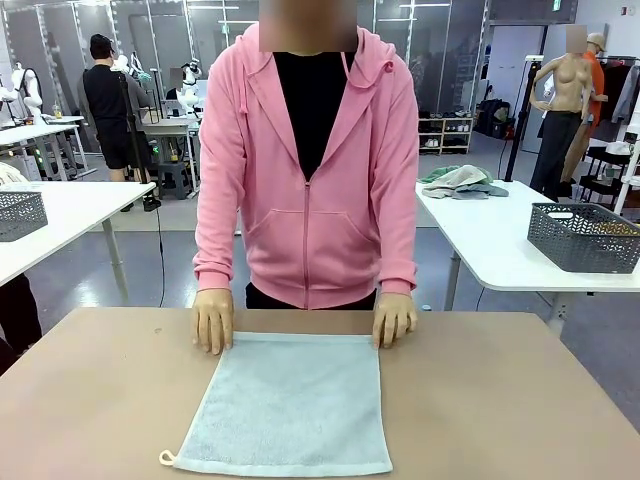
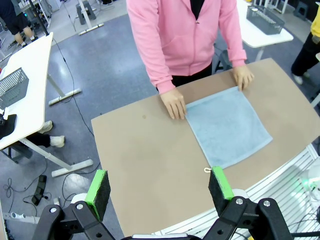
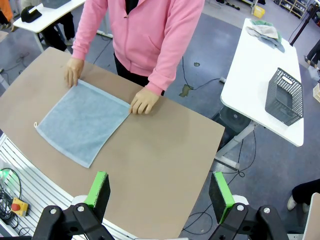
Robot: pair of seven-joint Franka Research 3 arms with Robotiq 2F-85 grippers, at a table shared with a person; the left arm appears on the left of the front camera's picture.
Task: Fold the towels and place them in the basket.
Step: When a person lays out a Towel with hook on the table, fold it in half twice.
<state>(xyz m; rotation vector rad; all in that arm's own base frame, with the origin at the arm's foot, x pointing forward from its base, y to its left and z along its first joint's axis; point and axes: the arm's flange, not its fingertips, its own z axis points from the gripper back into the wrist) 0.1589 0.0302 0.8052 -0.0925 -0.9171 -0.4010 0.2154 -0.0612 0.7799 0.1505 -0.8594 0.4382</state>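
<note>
Both claws hang high above the brown table (image 1: 90,400), well clear of everything. The left claw (image 2: 159,187) is spread wide with nothing between its green pads, and the right claw (image 3: 159,190) is the same.

The pale blue-grey towel (image 2: 227,125) lies flat and unfolded. It is ahead of the left claw and in line with its right pad. From the right claw it lies ahead and in line with its left pad (image 3: 82,122). The white corner loop (image 2: 207,170) sits at the towel corner nearest the left claw. The person's hands (image 1: 213,320) (image 1: 394,318) press on the two corners farthest from both claws.

A dark grey mesh basket (image 3: 285,97) stands on a white side table well beyond the right claw. Whether it is the basket to be filled cannot be told.

The fold has probably not begun, and several things could go wrong:

- **Skewed fold:** if one claw comes down off its corner, it would pinch too little of the soft cloth, and that side would slip free.
- **Bunching:** pads pressed flat on the table could push the towel into a heap instead of lifting its edge.
- **Hands in the way:** carrying the near edge across brings the claws toward the person's hands, so an overshoot could strike them.
- **Towel off the table:** the nearest edge lies close to the table's rim, and a backward tug could drag it off.
</note>
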